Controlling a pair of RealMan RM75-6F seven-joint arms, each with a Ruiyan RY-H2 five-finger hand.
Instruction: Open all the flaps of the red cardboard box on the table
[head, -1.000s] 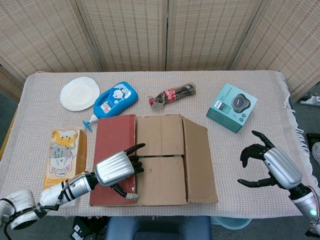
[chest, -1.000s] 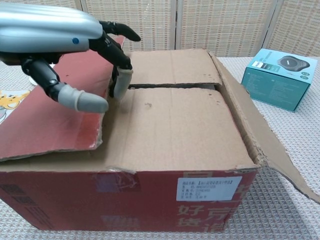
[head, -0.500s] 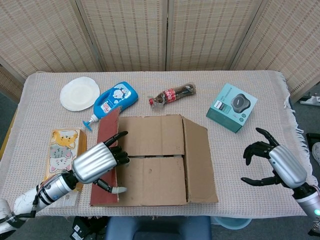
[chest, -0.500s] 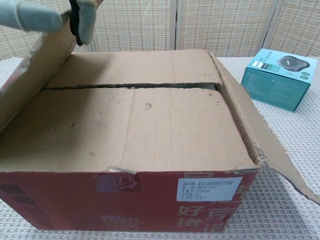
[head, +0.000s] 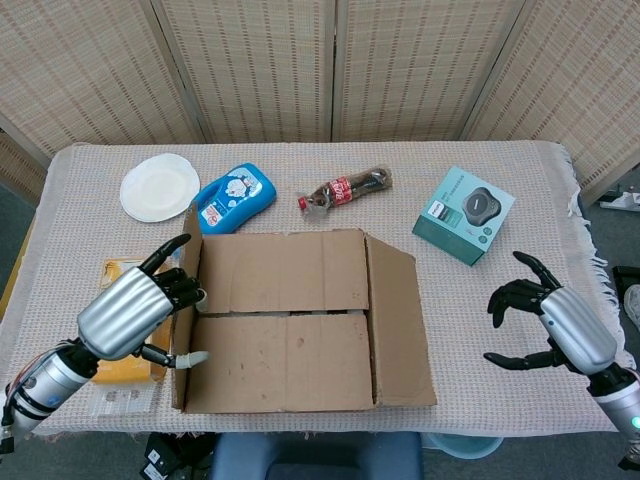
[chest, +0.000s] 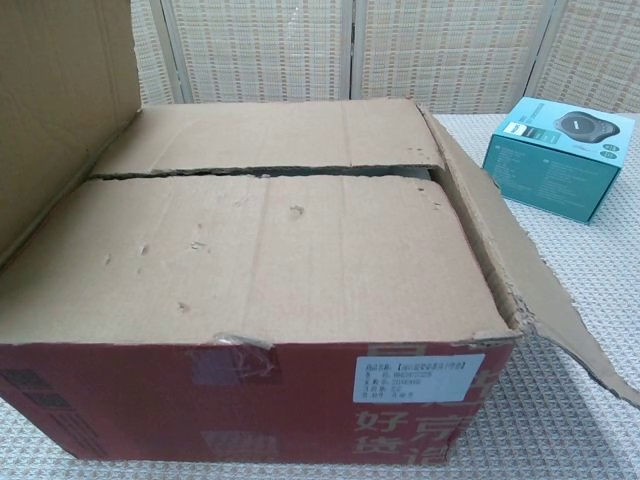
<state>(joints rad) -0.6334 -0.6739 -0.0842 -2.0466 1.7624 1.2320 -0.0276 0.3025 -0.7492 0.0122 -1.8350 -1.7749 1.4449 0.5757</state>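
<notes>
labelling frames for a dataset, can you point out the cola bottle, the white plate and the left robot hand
cola bottle (head: 345, 188), head view, on its red label
white plate (head: 159, 186), head view, on its centre
left robot hand (head: 135, 310), head view, on the silver back of the hand

One red box (head: 290, 320) sits at the table's (head: 480, 300) front edge, with four flaps: two closed, two side ones raised or folded out. One white plate (head: 158, 186) lies at the back left corner, one blue bottle (head: 232, 195) beside it, one cola bottle (head: 345, 187) toward the back edge, one teal box (head: 463, 214) near the right edge, one yellow packet (head: 125, 300) near the left edge. Two hands: left hand (head: 135, 315), right hand (head: 545, 325)
</notes>
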